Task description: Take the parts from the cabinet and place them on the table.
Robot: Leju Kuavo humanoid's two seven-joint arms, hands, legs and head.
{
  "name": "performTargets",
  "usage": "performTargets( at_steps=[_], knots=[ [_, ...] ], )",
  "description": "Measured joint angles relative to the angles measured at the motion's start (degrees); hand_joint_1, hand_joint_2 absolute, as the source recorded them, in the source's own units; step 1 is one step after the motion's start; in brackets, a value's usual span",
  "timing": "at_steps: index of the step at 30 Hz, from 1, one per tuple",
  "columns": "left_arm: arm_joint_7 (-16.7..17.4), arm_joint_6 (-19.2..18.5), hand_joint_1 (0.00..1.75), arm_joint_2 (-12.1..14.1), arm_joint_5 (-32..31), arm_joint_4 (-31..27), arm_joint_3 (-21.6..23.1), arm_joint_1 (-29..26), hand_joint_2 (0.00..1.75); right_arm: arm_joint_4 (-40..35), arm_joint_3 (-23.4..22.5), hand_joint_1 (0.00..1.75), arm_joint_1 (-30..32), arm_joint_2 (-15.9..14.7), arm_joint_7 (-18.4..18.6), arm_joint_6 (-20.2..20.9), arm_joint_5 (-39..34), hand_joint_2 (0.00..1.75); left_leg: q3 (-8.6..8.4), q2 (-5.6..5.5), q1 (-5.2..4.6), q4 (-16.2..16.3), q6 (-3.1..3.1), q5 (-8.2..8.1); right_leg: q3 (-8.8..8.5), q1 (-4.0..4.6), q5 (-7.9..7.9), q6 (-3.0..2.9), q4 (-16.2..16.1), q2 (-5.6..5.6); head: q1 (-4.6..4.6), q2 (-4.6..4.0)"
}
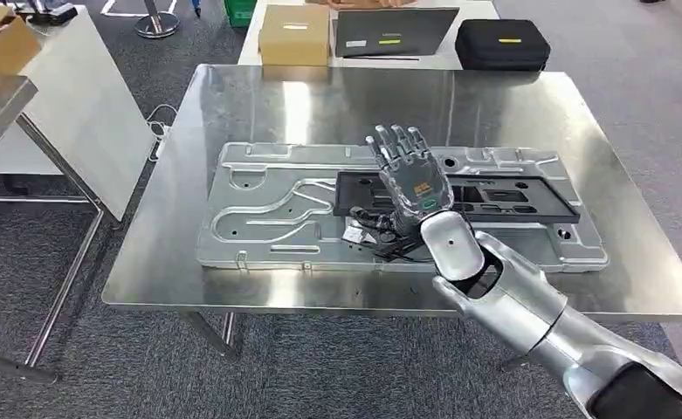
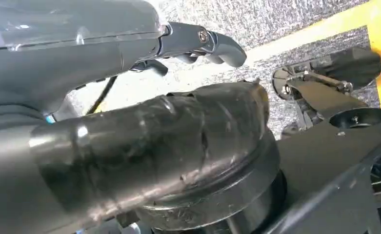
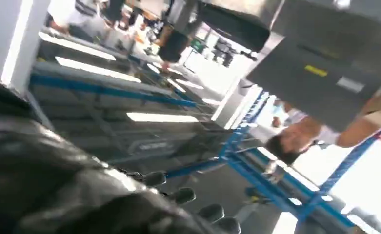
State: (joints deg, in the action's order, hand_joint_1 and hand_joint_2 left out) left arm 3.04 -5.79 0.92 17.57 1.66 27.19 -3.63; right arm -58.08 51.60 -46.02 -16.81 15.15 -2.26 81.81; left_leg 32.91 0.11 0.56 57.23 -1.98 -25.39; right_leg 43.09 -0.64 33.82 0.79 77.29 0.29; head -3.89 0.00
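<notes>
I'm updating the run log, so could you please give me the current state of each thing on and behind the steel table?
Right robot hand: fingers spread, holding nothing, above the black part.
Black part: lying flat on the silver panel.
Silver panel: flat on the steel table.
Laptop: lid open.
Black case: closed.
Cardboard box: closed.

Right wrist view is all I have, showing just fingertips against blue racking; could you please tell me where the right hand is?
Observer: In the head view the right hand is over a black frame part, its fingers spread.
Operator: What is that part lying on?
Observer: On a silver stamped panel, which lies flat on the steel table.
Operator: And the left hand?
Observer: The left wrist view shows the left hand holding nothing, above grey carpet.
</notes>
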Motion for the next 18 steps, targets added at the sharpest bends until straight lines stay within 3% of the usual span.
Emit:
performTargets(
  at_steps=[1, 2, 3, 4, 5, 8, 9, 11, 14, 15, 16, 18],
  knots=[
    [0.0, 0.3, 0.0, -0.3, 0.4, 0.0, 0.0, -0.1, 0.0, -1.7, -1.0, 0.0, 1.3, 0.0, 0.5, -1.3, 0.2, 0.0, -0.06, -0.06, 0.01, 0.1, 0.01, -0.07, -0.52, -0.15, -1.36, 0.04, -1.3, -0.01, 0.0, 0.0],
    [0.2, 0.7, 0.0, -0.5, 0.6, 0.0, 0.0, -0.1, 0.0, -3.9, -2.4, 0.0, 2.4, 0.1, 0.7, -2.3, 0.0, 0.0, -0.11, -0.14, 0.03, 0.2, 0.1, -0.23, -2.36, -0.27, -3.82, 0.02, -5.1, -0.04, 0.0, 0.0],
    [0.4, 1.2, 0.0, -0.7, 1.1, 0.0, 0.0, -0.1, 0.0, -6.4, -3.8, 0.0, 3.5, 0.3, 0.8, -2.8, -1.0, 1.75, -0.19, -0.18, 0.08, 0.5, 0.22, -0.46, -4.94, -0.34, -6.5, -0.05, -10.3, -0.13, 0.0, 0.0],
    [0.5, 1.6, 0.0, -1.0, 1.2, 0.0, 0.1, -0.1, 1.75, -8.5, -4.9, 0.0, 4.6, 0.4, 0.7, -3.3, -2.0, 1.75, -0.29, -0.19, 0.1, 0.9, 0.47, -0.82, -7.78, -0.42, -8.64, -0.15, -16.0, -0.27, 0.0, 0.0],
    [0.7, 2.3, 0.0, -1.1, 1.5, 0.0, 0.2, -0.2, 1.75, -11.4, -6.5, 0.0, 5.7, 0.5, 0.3, -4.0, -3.3, 1.75, -0.03, -0.23, -0.26, 1.1, 0.86, -1.1, -8.45, 0.04, -7.28, -0.27, -17.1, -0.25, 0.02, 0.0],
    [-0.1, 3.7, 0.0, -1.5, 1.4, 0.0, 1.0, -0.2, 1.75, -20.3, -9.3, 0.0, 12.1, 1.0, -2.1, -8.5, -5.3, 1.75, -0.03, -0.29, 0.01, 1.1, 1.49, -1.07, -8.51, 0.46, -7.46, -1.1, -17.4, -0.14, -0.07, 0.0],
    [-0.2, 4.1, 0.0, -1.6, 1.4, 0.0, 1.4, -0.3, 0.0, -23.7, -9.9, 0.0, 14.7, 0.9, -2.4, -10.5, -5.2, 1.75, -0.12, -0.33, 0.08, 1.1, 1.91, -1.16, -8.65, 0.42, -7.56, -1.51, -17.7, -0.19, -0.04, 0.0],
    [-0.4, 4.9, 0.0, -1.9, 1.6, 0.0, 1.7, -0.6, 0.0, -28.7, -10.9, 0.0, 19.2, 0.8, -2.3, -13.1, -4.8, 1.75, 0.77, -0.27, 0.18, 3.7, 2.26, -3.51, -9.15, 0.08, -7.73, -2.34, -18.2, -0.34, -0.04, 0.0],
    [-0.8, 5.9, 0.0, -2.4, 2.2, 0.0, 2.0, -0.9, 0.0, -34.1, -12.4, 0.0, 24.8, 0.2, -2.2, -15.7, -5.1, 1.75, 6.71, -0.27, 0.23, 16.7, 2.62, -9.72, -9.12, 0.33, -7.61, -2.76, -18.2, -0.34, -0.07, 0.0],
    [-0.9, 6.3, 0.0, -2.4, 2.2, 0.0, 2.1, -0.9, 0.0, -35.4, -12.7, 0.0, 26.5, 0.0, -2.3, -16.2, -5.4, 1.75, 7.88, -0.27, 0.23, 19.1, 2.62, -10.1, -9.13, 0.45, -7.6, -2.77, -18.2, -0.32, -0.07, 0.0],
    [-0.9, 6.7, 0.0, -2.5, 2.3, 0.0, 2.4, -0.9, 0.0, -36.6, -13.2, 0.0, 28.3, -0.2, -2.3, -16.5, -5.6, 1.75, 7.66, -0.27, 0.22, 18.7, 2.51, -9.11, -9.23, 0.5, -7.57, -2.81, -18.2, -0.28, -0.07, 0.0],
    [-0.9, 7.1, 0.0, -2.5, 2.3, 0.0, 2.7, -1.0, 0.0, -39.1, -14.4, 0.0, 30.9, -0.7, -2.4, -17.0, -5.8, 1.75, 3.54, -0.28, 0.12, 10.6, 2.02, -4.46, -9.5, 0.5, -7.52, -2.79, -18.2, -0.06, -0.09, 0.0]
  ],
)
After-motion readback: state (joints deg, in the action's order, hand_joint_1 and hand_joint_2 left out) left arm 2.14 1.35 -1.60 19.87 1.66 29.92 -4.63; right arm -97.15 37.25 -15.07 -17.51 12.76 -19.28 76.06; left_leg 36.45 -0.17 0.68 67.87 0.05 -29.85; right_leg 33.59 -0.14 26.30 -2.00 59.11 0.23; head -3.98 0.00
